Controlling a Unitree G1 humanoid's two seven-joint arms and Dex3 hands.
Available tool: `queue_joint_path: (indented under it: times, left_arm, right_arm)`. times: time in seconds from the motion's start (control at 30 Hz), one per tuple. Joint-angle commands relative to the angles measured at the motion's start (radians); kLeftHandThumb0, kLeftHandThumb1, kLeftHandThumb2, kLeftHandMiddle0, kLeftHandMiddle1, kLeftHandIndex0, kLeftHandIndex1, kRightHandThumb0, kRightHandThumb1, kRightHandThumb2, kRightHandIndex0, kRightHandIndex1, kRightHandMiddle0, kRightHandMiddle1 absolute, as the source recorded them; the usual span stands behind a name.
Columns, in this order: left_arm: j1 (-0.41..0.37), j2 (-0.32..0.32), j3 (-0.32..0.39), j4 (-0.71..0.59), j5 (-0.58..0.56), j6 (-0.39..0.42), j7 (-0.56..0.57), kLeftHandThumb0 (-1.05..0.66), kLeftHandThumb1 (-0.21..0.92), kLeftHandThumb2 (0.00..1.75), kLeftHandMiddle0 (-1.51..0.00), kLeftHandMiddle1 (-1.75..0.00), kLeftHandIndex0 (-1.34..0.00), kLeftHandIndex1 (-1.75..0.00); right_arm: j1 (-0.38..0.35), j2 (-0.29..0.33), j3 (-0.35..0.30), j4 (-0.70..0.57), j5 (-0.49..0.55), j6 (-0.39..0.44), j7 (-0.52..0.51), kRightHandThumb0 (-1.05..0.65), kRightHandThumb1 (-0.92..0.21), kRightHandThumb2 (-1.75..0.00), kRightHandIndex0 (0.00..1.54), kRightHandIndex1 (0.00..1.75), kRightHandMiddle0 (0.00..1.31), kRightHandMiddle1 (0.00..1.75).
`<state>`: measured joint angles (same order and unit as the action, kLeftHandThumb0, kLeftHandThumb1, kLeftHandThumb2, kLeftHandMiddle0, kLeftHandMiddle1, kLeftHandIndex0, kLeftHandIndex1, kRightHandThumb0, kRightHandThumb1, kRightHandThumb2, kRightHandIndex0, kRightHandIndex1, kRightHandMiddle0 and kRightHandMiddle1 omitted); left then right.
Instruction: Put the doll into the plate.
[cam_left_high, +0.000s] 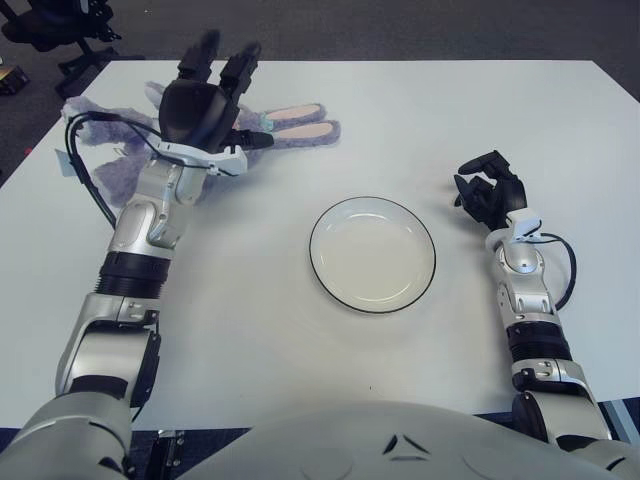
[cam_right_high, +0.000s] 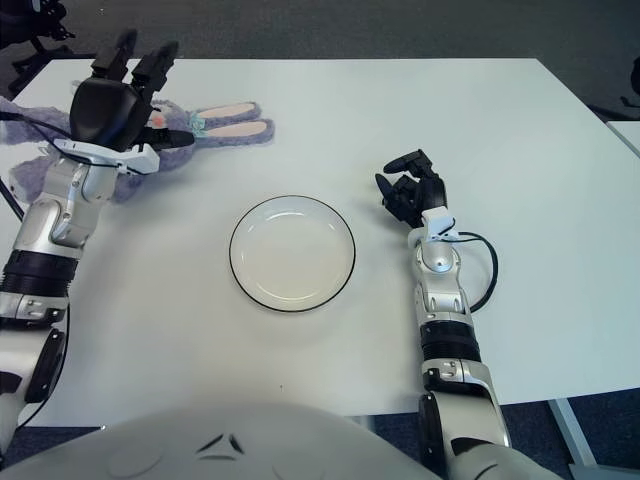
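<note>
Three black fingers of the left hand are seen spread and released, grasping nothing, pointing up and out past the far side of the purple plush rabbit doll with pink-lined ears. Whether the palm touches the plush cannot be told. The doll is found lying flat on the white surface, well apart from the round white plate with a thin dark rim, up and to the plate's left. Its long axis is laid roughly left to right: the two long ears are stretched toward the plate's side, while the body and limbs are spread away from the plate, partly hidden under the hand and forearm. The doll is thus placed beneath the left palm and wrist, so a tipping down and lowering of the hand before a closing of the fingers across its narrow middle is judged to be what the coming move calls for; the left hand is by far the nearer one.

The right hand is shown to the right of the plate, fingers curled and clenched on nothing. The plate is seen to hold nothing.
</note>
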<state>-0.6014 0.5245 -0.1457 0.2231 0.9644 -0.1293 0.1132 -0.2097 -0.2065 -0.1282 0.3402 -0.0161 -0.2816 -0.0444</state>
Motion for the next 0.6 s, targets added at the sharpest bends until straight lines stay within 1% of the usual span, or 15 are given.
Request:
queue_joint_path:
  times: [0.0,0.1,0.2,0.33,0.47,0.57]
  left_arm:
    - [-0.060,-0.010,-0.040,0.046,0.009,0.054,-0.045,-0.76,0.83,0.00,0.00,0.00,-0.16,0.00]
    - [-0.094,-0.023,-0.065,0.073,0.015,0.098,-0.068,-0.75,0.82,0.00,0.00,0.00,-0.17,0.00]
    - [-0.120,-0.022,-0.088,0.100,0.018,0.121,-0.078,-0.73,0.81,0.00,0.00,0.00,-0.18,-0.01]
    - [-0.147,-0.004,-0.122,0.139,0.027,0.125,-0.083,-0.71,0.79,0.00,0.00,0.00,-0.18,-0.01]
    - [-0.172,0.009,-0.152,0.188,0.032,0.111,-0.068,-0.70,0.77,0.00,0.00,0.00,-0.19,-0.01]
    - [-0.191,0.016,-0.170,0.212,0.029,0.105,-0.082,-0.70,0.76,0.00,0.00,0.00,-0.19,-0.01]
  right_arm:
    - [0.047,0.021,0.009,0.046,-0.007,0.029,0.000,-0.35,-0.92,-0.32,0.80,1.54,0.41,1.52]
    - [0.046,0.022,0.009,0.050,-0.007,0.028,0.000,-0.35,-0.92,-0.32,0.80,1.54,0.41,1.53]
    - [0.046,0.022,0.009,0.050,-0.007,0.028,0.000,-0.35,-0.92,-0.32,0.80,1.53,0.41,1.53]
    - [0.044,0.021,0.010,0.054,-0.008,0.027,-0.002,-0.35,-0.92,-0.32,0.81,1.53,0.41,1.53]
    - [0.041,0.022,0.010,0.061,-0.010,0.023,-0.003,-0.35,-0.92,-0.32,0.81,1.53,0.41,1.53]
    - [0.039,0.022,0.011,0.065,-0.011,0.021,-0.005,-0.35,-0.92,-0.32,0.81,1.53,0.41,1.53]
